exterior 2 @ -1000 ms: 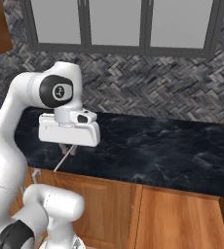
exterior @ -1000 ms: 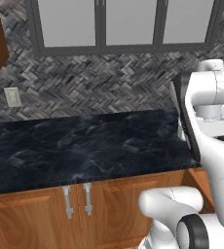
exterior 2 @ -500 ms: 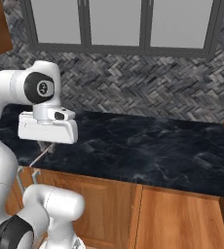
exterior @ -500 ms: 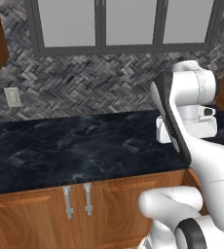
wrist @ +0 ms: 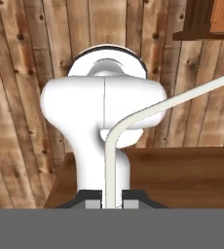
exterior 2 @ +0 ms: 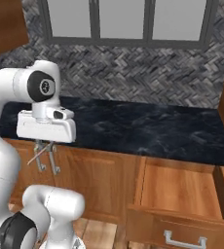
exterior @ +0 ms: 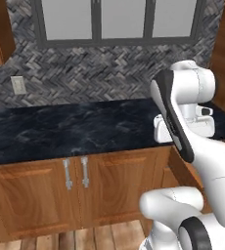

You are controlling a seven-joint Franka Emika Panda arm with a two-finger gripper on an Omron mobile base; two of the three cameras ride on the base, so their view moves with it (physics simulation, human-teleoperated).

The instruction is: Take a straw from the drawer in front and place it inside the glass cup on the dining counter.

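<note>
My gripper [exterior 2: 45, 151] hangs in front of the cabinet doors at the left of the right base view, shut on the straw [exterior 2: 37, 157], a thin pinkish line slanting down to the left from the fingers. From the hand camera the straw [wrist: 110, 165] looks like a pale tube that rises from between the fingertips and bends away to the right. The drawer [exterior 2: 182, 192] of orange-brown wood stands pulled open at the lower right, its plain inside bare, with a silver handle [exterior 2: 184, 239] on its front. The glass cup and the dining counter are out of view.
A black worktop [exterior 2: 148, 131] backed by grey herringbone tiles [exterior: 85, 73] runs across both base views. Cabinet doors with vertical silver bar handles [exterior: 75, 173] sit below it. A wall socket [exterior: 18, 85] is at the left. The hand camera looks down at a plank floor [wrist: 26, 97].
Both base views have shifted, so the base has moved; the open drawer now shows at the lower right. The arm has swung left with the straw still in its grip.
</note>
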